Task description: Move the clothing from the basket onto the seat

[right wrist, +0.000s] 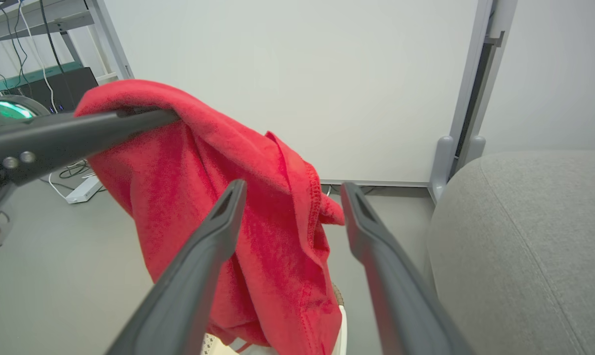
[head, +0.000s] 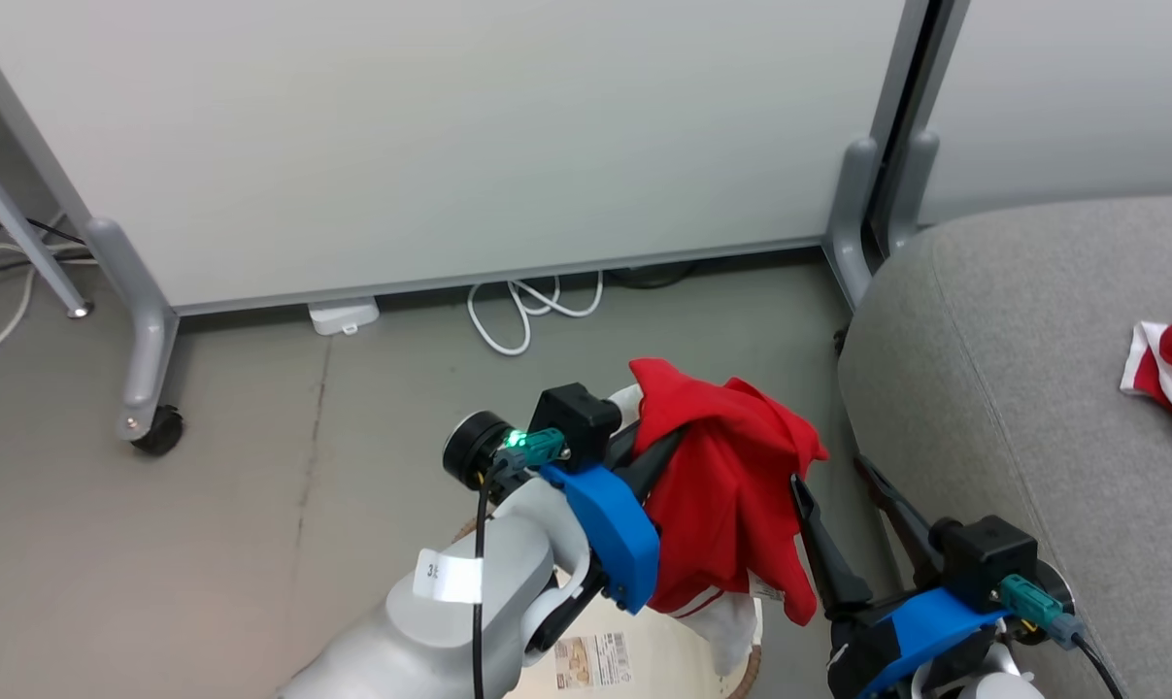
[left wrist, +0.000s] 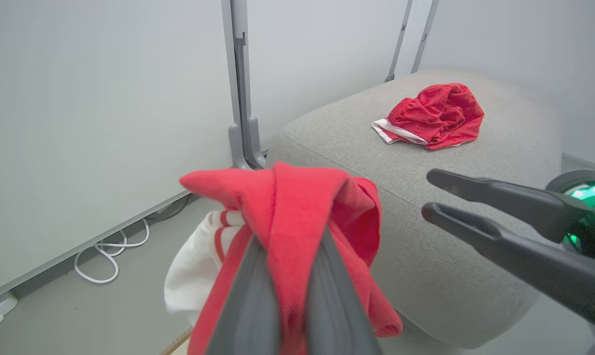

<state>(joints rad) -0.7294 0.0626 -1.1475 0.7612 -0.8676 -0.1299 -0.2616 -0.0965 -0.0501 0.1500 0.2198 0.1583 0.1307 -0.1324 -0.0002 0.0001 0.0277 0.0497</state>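
My left gripper (head: 668, 442) is shut on a piece of the clothing, a red garment (head: 731, 505) with a white striped part. The garment hangs over the basket (head: 753, 670), whose cream wall and brown rim peek out at the bottom edge. In the left wrist view the cloth (left wrist: 297, 207) wraps over both closed fingers. My right gripper (head: 833, 481) stands open just right of the hanging cloth, with nothing between its fingers (right wrist: 213, 231). A second red and white garment (left wrist: 435, 116) lies on top of the grey seat (head: 1013, 388), which stands to the right.
Pale partition panels (head: 450, 136) stand behind, on grey legs with a castor (head: 158, 429). White cables (head: 522, 311) and a small white box (head: 343, 316) lie on the floor under the panel. Bare grey floor (head: 255, 505) stretches to the left.
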